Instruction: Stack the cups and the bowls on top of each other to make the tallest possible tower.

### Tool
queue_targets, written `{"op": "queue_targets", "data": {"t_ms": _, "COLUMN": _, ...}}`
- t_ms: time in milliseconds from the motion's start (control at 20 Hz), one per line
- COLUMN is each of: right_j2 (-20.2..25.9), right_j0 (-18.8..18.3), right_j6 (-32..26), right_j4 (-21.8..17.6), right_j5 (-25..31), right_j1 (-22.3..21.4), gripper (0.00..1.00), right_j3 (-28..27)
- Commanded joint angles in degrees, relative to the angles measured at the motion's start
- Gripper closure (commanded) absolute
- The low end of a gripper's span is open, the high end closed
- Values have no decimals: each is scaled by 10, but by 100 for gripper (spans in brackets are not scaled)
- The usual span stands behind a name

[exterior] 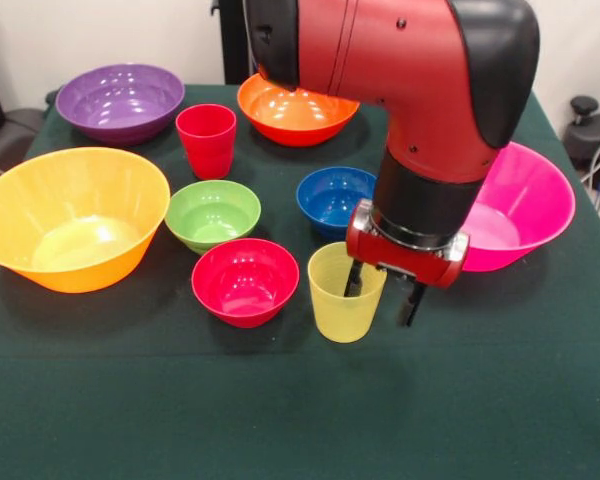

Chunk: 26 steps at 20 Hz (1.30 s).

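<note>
- While the red and black arm [420,90] is reaching down from above, its wrist is pointing straight at the green table [280,410], and the gripper [382,292] is straddling the yellow cup's [342,295] right rim: one finger [353,278] is dipping inside the cup, the other is hanging outside, jaws apart.
- The yellow cup is standing upright, mouth up, just right of the small red bowl [245,281].
- The red cup [207,139] is standing alone behind the small green bowl [212,215]; the small blue bowl [333,198] is sitting behind the yellow cup.
- The purple bowl [120,101], orange bowl [292,112], large orange-yellow bowl [70,218] and pink bowl [525,205] are ringing the edges.
- Bare cloth is lying open across the whole near side.
</note>
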Motion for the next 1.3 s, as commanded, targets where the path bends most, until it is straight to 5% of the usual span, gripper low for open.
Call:
{"op": "queue_targets", "data": {"t_ms": 50, "right_j2": 60, "right_j0": -6, "right_j6": 10, "right_j4": 8, "right_j5": 93, "right_j1": -44, "gripper": 0, "right_j3": 15}}
{"op": "queue_targets", "data": {"t_ms": 750, "right_j2": 55, "right_j0": 8, "right_j6": 33, "right_j4": 31, "right_j5": 163, "right_j1": -101, "gripper": 0, "right_j3": 47}}
{"op": "queue_targets", "data": {"t_ms": 1300, "right_j2": 26, "right_j0": 41, "right_j6": 65, "right_j4": 9, "right_j5": 72, "right_j1": -174, "gripper": 0, "right_j3": 232}}
